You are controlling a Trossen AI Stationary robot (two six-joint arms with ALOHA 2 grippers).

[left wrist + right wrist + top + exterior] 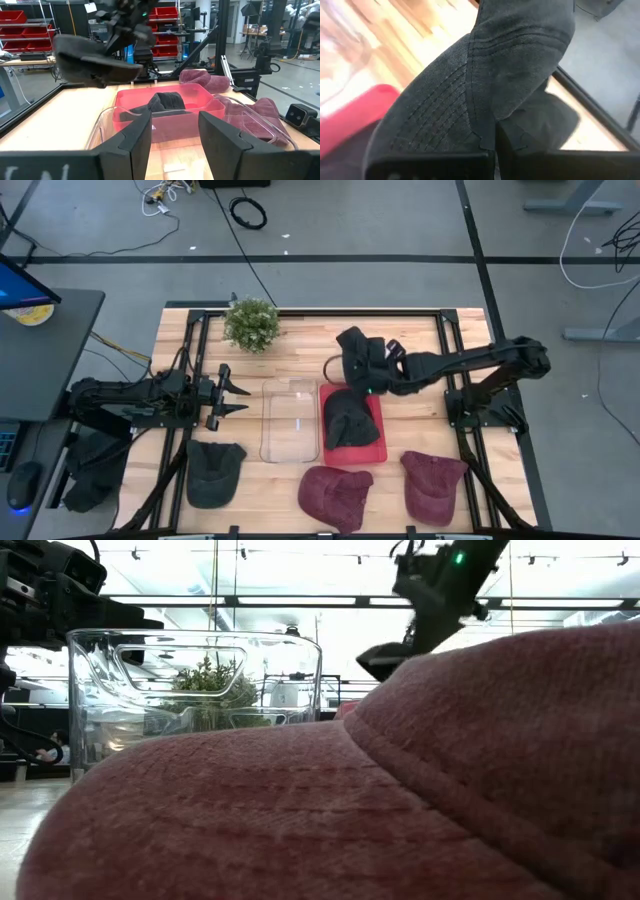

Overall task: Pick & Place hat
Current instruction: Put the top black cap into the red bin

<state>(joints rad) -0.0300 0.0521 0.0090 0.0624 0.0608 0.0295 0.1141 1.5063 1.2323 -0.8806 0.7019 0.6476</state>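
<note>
Risk lies in the thin pinch the right gripper (pixel 372 376) has, closed on the dark grey fabric cap (pixel 357 352) held above the red plastic tray (pixel 374 452): it could slip or snag the black cap (pixel 350 418) already inside, while the left gripper (pixel 232 396) waits open near the clear plastic bin (pixel 290 420).

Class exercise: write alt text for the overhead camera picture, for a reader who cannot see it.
From above, the right hand holds a dark cap in the air over a red tray that already holds another dark cap. A clear bin sits beside the tray. The left hand waits open at the table's left.
</note>
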